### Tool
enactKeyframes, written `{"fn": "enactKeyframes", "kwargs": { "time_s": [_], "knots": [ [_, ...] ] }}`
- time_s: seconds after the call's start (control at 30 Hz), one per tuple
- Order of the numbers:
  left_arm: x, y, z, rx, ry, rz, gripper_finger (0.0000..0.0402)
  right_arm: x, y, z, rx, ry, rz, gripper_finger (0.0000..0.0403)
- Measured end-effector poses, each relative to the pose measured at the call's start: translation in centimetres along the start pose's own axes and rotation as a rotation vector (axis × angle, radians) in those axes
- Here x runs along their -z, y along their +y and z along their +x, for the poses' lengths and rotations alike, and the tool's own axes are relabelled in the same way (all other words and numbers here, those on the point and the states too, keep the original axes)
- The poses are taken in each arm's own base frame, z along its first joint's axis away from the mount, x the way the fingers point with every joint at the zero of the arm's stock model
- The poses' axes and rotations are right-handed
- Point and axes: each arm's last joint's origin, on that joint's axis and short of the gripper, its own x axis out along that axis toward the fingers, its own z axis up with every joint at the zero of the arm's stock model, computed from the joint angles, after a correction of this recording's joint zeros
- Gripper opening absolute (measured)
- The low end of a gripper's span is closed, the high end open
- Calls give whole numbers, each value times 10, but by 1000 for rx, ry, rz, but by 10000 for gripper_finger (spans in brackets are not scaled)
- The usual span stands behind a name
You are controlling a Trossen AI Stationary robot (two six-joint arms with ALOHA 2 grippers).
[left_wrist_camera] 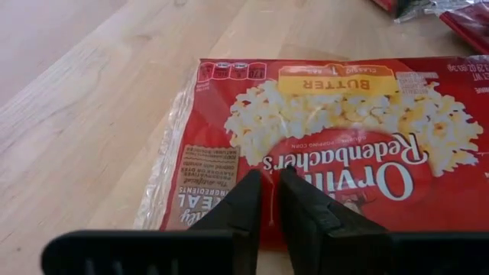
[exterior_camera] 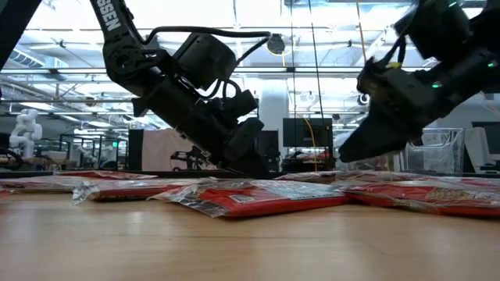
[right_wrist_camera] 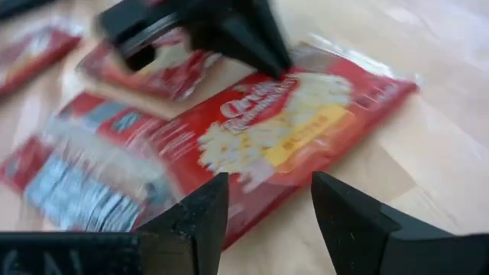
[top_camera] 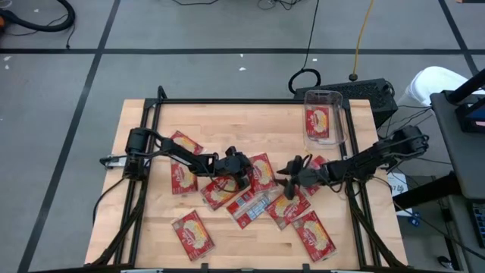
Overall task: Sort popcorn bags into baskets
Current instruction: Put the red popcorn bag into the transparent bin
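Left gripper (left_wrist_camera: pixel 269 177) nearly clenched on a popcorn bag (left_wrist_camera: pixel 336 145) mid-desk (top_camera: pixel 151 220); right gripper (right_wrist_camera: pixel 267 200) released, just above another bag (right_wrist_camera: pixel 267 130).

Robotics lab, ceiling strip lights (exterior_camera: pixel 70 14), monitors (exterior_camera: pixel 306 133)

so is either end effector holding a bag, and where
Left end effector looks pinched on a bag at its edge; a firm hold cannot be told. Right one is open, empty.
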Motion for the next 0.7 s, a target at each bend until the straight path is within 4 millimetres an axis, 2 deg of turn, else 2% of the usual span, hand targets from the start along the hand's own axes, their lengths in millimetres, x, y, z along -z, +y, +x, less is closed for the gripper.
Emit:
{"fn": "enactKeyframes", "kwargs": {
  "time_s": [0.23,0.37,0.7],
  "knots": [
    [0,0,0,1,1,1,44,-1,3,1,-144,105,362,182],
    [0,0,0,6,5,3,44,-1,6,0,-191,145,423,202],
    [2,-3,-1,15,6,32,44,4,-1,1,-73,155,594,272]
  ]
}}
